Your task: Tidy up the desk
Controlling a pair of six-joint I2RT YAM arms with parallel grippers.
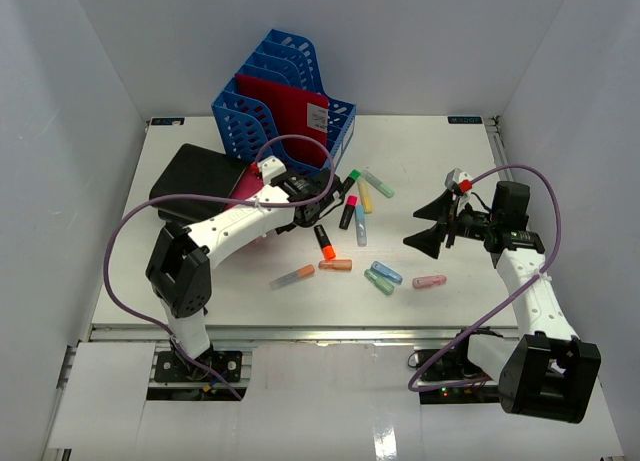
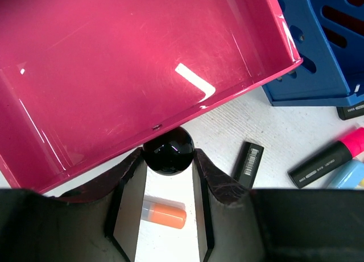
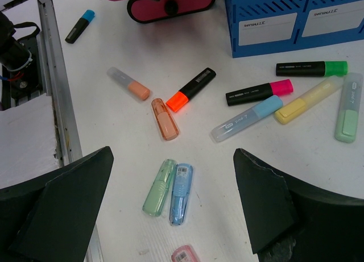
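2 pairs of jaws are held over the worktop (image 1: 430, 156) spanning mid-frame: right jaws wide and empty above loose markers (image 3: 190, 90), judged ready for a pick; left jaws part-open astride the black knob (image 2: 168, 151) of the pink tray (image 2: 125, 74), hold undeterminable.

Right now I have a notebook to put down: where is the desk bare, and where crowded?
Bare: far right of the desk, between blue file rack and right gripper; also the near strip between highlighters and front rail. Crowded: the middle, around the left gripper.
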